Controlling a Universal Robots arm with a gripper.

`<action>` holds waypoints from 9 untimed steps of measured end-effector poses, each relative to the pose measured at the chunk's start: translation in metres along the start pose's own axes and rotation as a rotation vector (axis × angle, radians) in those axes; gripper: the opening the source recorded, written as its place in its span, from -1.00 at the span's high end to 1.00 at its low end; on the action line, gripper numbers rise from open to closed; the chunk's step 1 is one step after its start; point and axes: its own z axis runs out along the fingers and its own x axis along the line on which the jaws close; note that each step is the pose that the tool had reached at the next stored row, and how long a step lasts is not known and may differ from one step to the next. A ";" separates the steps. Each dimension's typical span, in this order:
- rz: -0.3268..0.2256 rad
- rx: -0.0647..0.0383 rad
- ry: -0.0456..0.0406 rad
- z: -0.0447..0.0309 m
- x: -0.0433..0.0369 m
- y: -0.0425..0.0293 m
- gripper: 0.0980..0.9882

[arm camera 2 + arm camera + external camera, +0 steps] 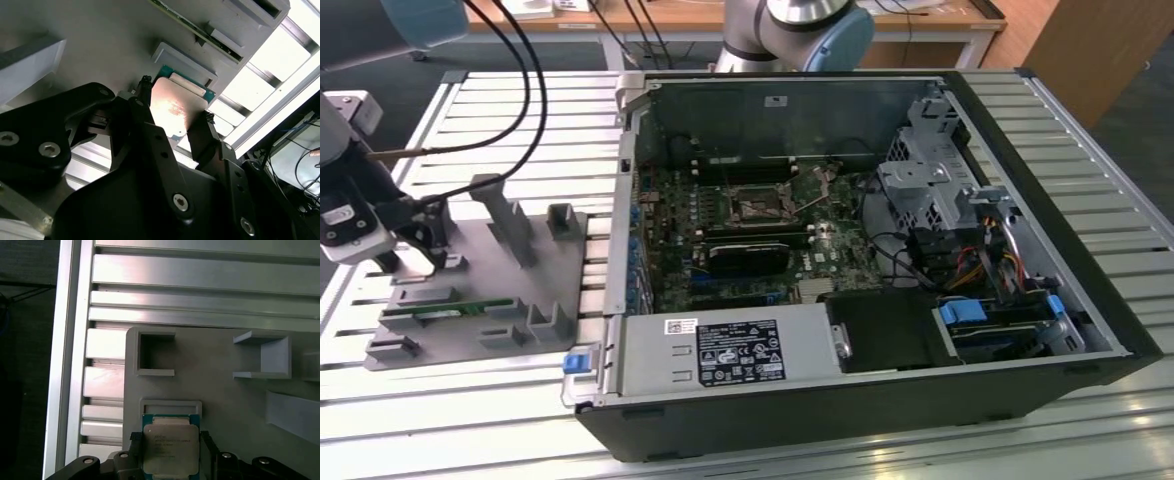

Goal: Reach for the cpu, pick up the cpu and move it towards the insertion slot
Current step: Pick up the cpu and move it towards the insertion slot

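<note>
**A:** Where's the cpu?

**B:** On the grey fixture tray at the exterior view's left, mid-height. It is well apart from the insertion slot, which sits near the frame's centre inside the open case.

**A:** And the gripper?

**B:** Down over that tray. In both wrist views its jaws stand wide, with one of the black fingers against each opposite edge of the chip's silver lid. I judge the chip gripped. Whether it has left its seat, I can't tell from these angles.

**A:** What makes this step go well?

**B:** I'd say a straight vertical lift, with the chip kept level and the squeeze on its edges only. The tray's raised posts stand near, so height should come before any sideways travel. A tilted chip would reach the socket askew.
</note>
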 end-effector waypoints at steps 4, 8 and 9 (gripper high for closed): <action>0.000 0.000 0.0000 -0.0025 0.0000 0.0001 0.01; 0.000 0.000 0.0001 -0.0047 0.0000 0.0002 0.01; 0.000 0.000 0.0000 -0.0054 0.0001 0.0002 0.01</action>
